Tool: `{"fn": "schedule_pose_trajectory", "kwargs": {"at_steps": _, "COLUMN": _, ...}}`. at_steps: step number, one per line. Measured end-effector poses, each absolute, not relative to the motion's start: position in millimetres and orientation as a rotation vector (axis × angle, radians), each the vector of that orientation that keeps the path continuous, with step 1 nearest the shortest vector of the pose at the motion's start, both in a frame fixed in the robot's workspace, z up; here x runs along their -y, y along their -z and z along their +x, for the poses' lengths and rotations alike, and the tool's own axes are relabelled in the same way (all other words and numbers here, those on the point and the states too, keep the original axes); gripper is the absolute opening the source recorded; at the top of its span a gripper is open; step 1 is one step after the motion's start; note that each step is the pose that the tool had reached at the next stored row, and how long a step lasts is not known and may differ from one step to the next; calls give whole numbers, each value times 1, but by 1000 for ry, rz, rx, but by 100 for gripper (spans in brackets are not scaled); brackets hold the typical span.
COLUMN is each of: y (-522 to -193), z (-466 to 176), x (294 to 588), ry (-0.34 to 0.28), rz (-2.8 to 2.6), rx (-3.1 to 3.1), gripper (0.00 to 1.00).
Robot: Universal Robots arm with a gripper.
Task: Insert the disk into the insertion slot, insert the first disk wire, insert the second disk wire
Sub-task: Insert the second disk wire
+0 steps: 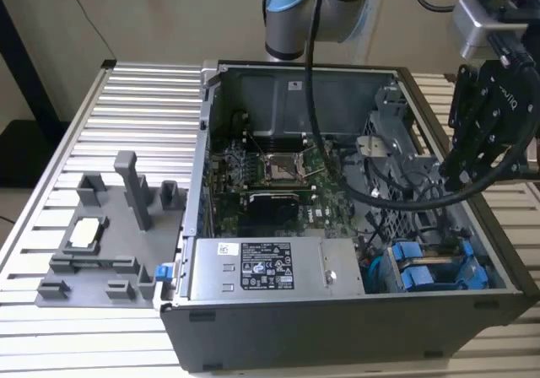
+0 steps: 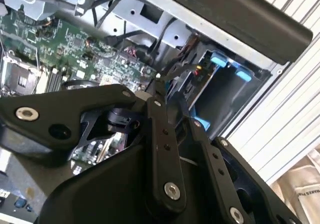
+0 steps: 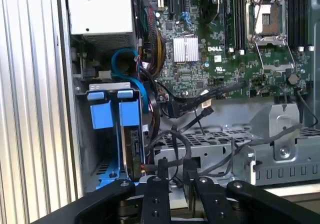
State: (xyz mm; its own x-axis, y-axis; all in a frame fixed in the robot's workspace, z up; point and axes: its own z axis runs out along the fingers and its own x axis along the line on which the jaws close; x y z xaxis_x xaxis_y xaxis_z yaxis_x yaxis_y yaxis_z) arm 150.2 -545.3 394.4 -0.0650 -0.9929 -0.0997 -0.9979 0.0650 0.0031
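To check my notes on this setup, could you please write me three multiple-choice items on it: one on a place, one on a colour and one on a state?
1. Where is the insertion slot? A inside the PC case, at the exterior view's right of the power-supply box; B on top of that box; C outside the case.
2. What colour is the motherboard? A red; B white; C green.
3. How is the case? A closed by a panel; B open, interior exposed; C wrapped in foil.
Answers: 1 A, its blue parts sit beside the box; 2 C, the board is green; 3 B, the parts inside show.
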Motion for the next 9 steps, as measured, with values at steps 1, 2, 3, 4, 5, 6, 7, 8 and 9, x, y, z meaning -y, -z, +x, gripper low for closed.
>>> {"fn": "schedule_pose_trajectory", "kwargs": {"at_steps": 1, "y": -394, "z": 146, "x": 545, "ry": -108, "rz": -2098, "rx": -2240, "gripper": 27}}
{"fn": "schedule_pose_trajectory", "kwargs": {"at_steps": 2, "y": -394, "z": 141, "x": 545, "ry": -108, "rz": -2098, "rx": -2240, "gripper": 27}}
{"fn": "schedule_pose_trajectory", "kwargs": {"at_steps": 3, "y": -394, "z": 136, "x": 545, "ry": -107, "rz": -2098, "rx": -2239, "gripper": 27}}
{"fn": "schedule_pose_trajectory", "kwargs": {"at_steps": 4, "y": -393, "z": 132, "x": 545, "ry": -107, "rz": -2098, "rx": -2239, "gripper": 27}}
{"fn": "schedule_pose_trajectory", "kwargs": {"at_steps": 5, "y": -393, "z": 128, "x": 545, "ry": -106, "rz": -2097, "rx": -2239, "gripper": 27}}
{"fn": "schedule_pose_trajectory", "kwargs": {"at_steps": 6, "y": -393, "z": 123, "x": 545, "ry": -106, "rz": -2097, "rx": -2239, "gripper": 27}}
{"fn": "schedule_pose_trajectory", "kwargs": {"at_steps": 7, "y": -392, "z": 119, "x": 545, "ry": -106, "rz": -2097, "rx": -2239, "gripper": 27}}
{"fn": "schedule_pose_trajectory", "kwargs": {"at_steps": 8, "y": -392, "z": 114, "x": 545, "ry": -106, "rz": -2097, "rx": -2238, "gripper": 27}}
{"fn": "schedule_pose_trajectory", "kwargs": {"at_steps": 9, "y": -392, "z": 109, "x": 545, "ry": -105, "rz": -2097, "rx": -2238, "gripper": 27}}
